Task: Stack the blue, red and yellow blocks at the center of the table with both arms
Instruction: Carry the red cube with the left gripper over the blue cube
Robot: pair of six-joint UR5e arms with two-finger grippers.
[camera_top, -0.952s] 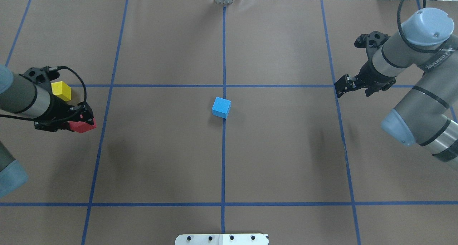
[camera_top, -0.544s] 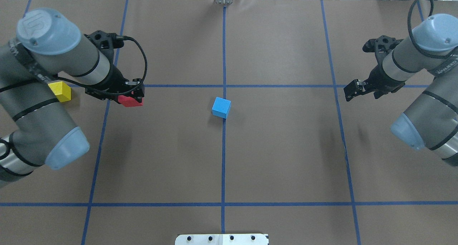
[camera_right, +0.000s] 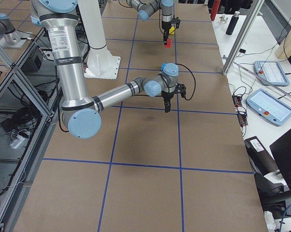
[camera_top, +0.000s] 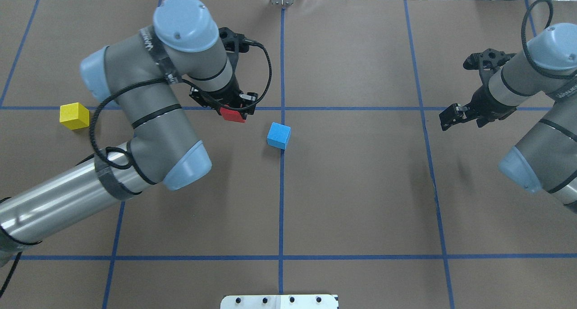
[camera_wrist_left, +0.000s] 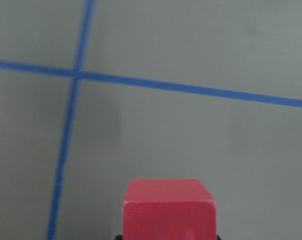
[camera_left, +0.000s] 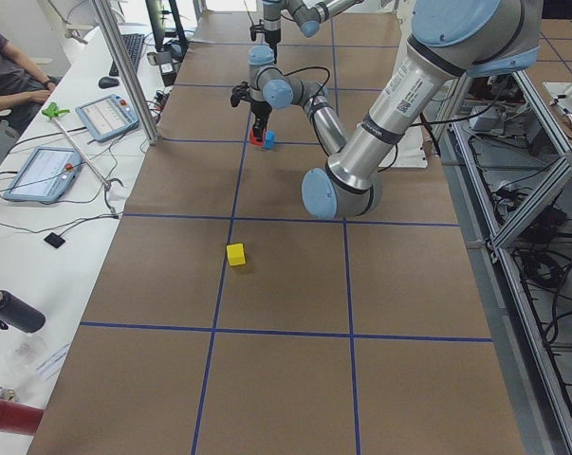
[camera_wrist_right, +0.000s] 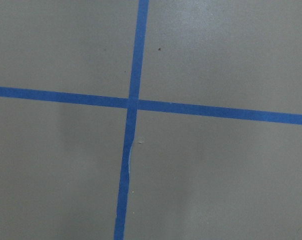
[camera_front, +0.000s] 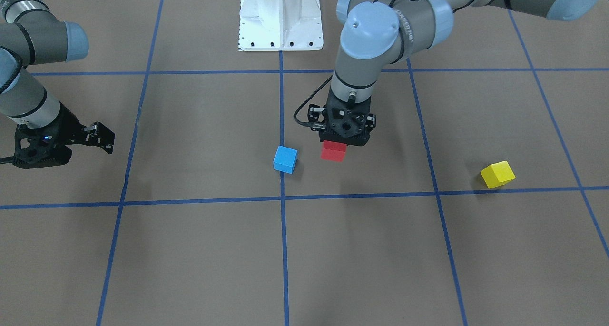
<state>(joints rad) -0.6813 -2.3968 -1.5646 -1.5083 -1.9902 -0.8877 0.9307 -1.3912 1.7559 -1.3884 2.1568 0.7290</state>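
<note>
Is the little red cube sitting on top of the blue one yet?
No, the small matte red cube is held in the left arm's black pincer beside the sky-blue cube, not on it.

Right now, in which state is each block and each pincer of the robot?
red block: gripped by the left pincer, lifted off the table, beside the blue block, not yet above it.
blue block: lying free on the centre tape line.
yellow block: lying free at the robot's left, apart from the others.
left pincer: shut on the red block.
right pincer: open, empty, above the table.
</note>
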